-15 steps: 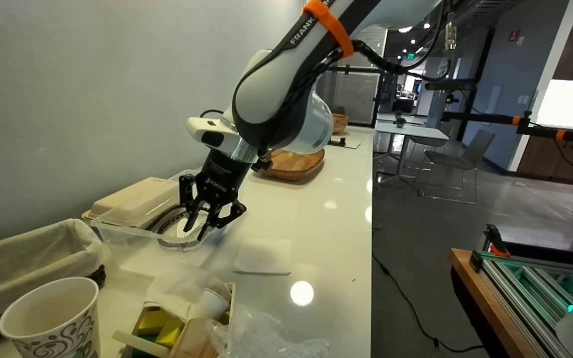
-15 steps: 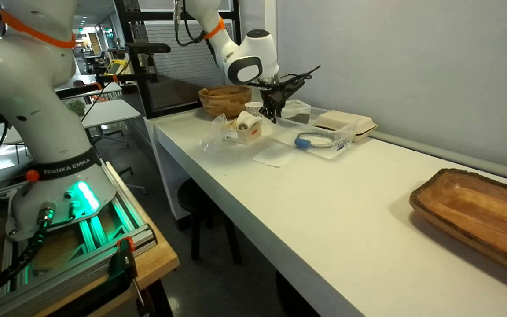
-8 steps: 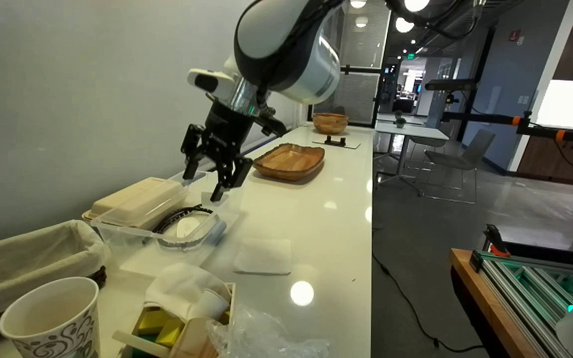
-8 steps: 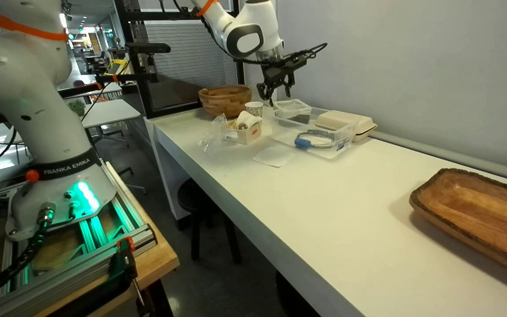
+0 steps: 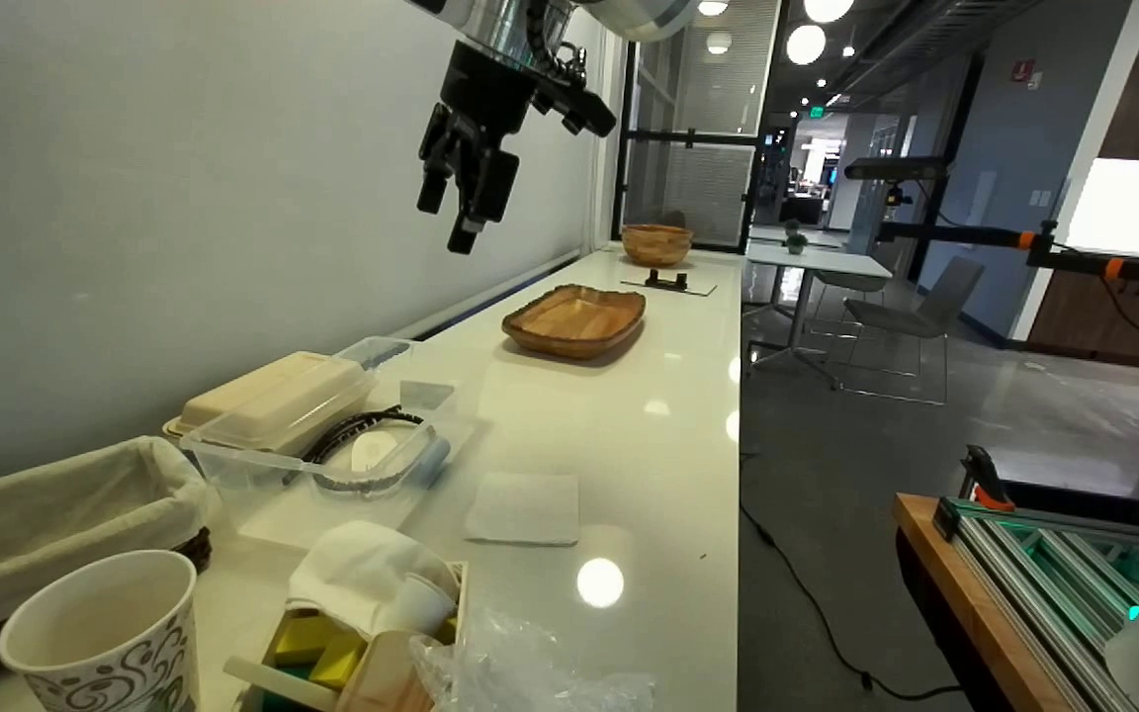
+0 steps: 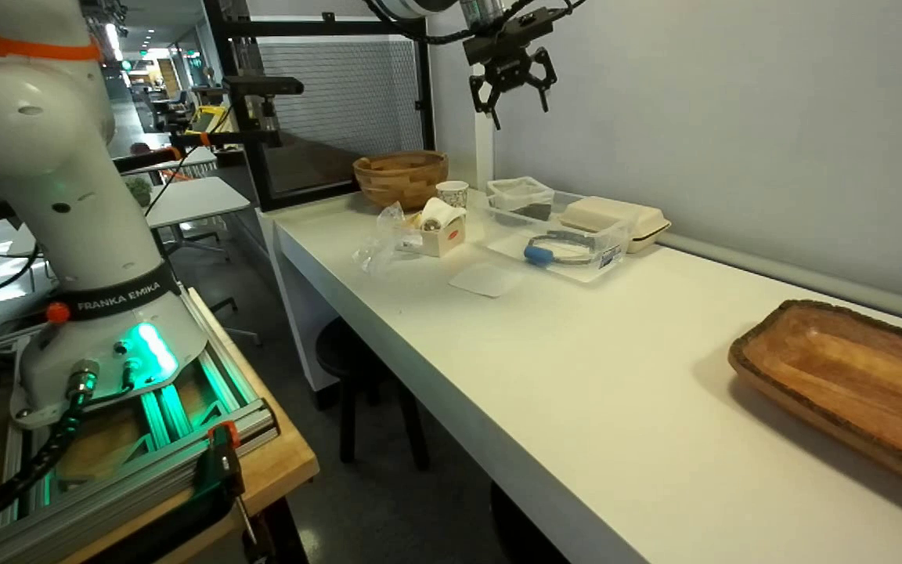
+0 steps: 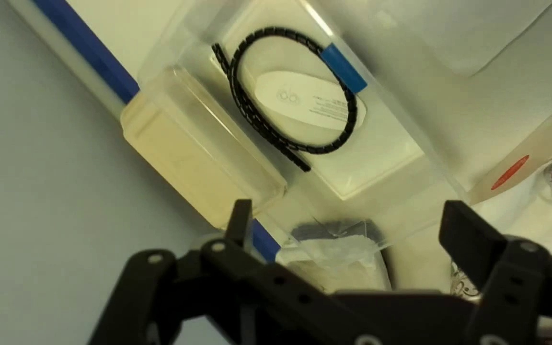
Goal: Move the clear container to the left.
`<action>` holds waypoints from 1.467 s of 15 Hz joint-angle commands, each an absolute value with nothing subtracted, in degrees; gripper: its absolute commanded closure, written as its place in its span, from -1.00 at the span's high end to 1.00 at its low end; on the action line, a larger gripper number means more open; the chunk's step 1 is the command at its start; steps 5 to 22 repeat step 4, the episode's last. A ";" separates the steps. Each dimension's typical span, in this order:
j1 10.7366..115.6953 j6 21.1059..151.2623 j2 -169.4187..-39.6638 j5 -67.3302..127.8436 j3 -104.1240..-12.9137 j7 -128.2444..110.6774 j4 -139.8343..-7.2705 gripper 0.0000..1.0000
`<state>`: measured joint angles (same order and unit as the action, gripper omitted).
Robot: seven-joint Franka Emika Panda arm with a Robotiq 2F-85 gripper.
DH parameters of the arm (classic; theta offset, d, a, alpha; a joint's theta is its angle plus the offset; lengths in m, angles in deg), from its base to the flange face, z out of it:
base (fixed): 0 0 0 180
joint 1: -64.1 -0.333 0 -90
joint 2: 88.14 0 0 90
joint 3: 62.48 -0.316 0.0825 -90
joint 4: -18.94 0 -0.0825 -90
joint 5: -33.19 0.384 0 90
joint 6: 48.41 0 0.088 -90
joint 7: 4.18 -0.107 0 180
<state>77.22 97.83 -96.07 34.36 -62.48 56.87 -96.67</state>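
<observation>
The clear container, a see-through rectangular tub, rests on the white counter in both exterior views (image 5: 268,489) (image 6: 507,235). Inside it are a looped black cable (image 7: 321,149) with a blue sleeve (image 7: 343,68) and a white oval piece (image 7: 300,93). My gripper hangs well above the counter in both exterior views (image 5: 448,220) (image 6: 521,117), touching nothing. In the wrist view the gripper (image 7: 348,211) has its fingers wide apart with only air between them; the tub's near corner and a lined basket show far below.
A beige takeout box (image 7: 170,158) lies along the tub's wall side. Nearby are the lined basket (image 5: 115,529), a paper cup (image 5: 105,653), a small filled box (image 6: 452,233), a plastic bag (image 5: 540,663) and a flat white sheet (image 5: 525,509). A wooden tray (image 6: 780,395) stands farther along.
My gripper has risen from down at the tub to high above it, and its fingers have spread from partly closed to wide. The tub has not visibly moved.
</observation>
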 commanded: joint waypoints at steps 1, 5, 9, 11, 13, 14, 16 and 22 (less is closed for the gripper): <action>75.66 97.20 -95.81 34.18 -60.45 56.32 -96.32 1.00; 75.44 97.25 -95.92 34.27 -60.44 56.65 -96.35 1.00; 75.44 97.25 -95.92 34.27 -60.44 56.65 -96.35 1.00; 75.44 97.25 -95.92 34.27 -60.44 56.65 -96.35 1.00; 75.44 97.25 -95.92 34.27 -60.44 56.65 -96.35 1.00; 75.44 97.25 -95.92 34.27 -60.44 56.65 -96.35 1.00; 75.44 97.25 -95.92 34.27 -60.44 56.65 -96.35 1.00; 75.44 97.25 -95.92 34.27 -60.44 56.65 -96.35 1.00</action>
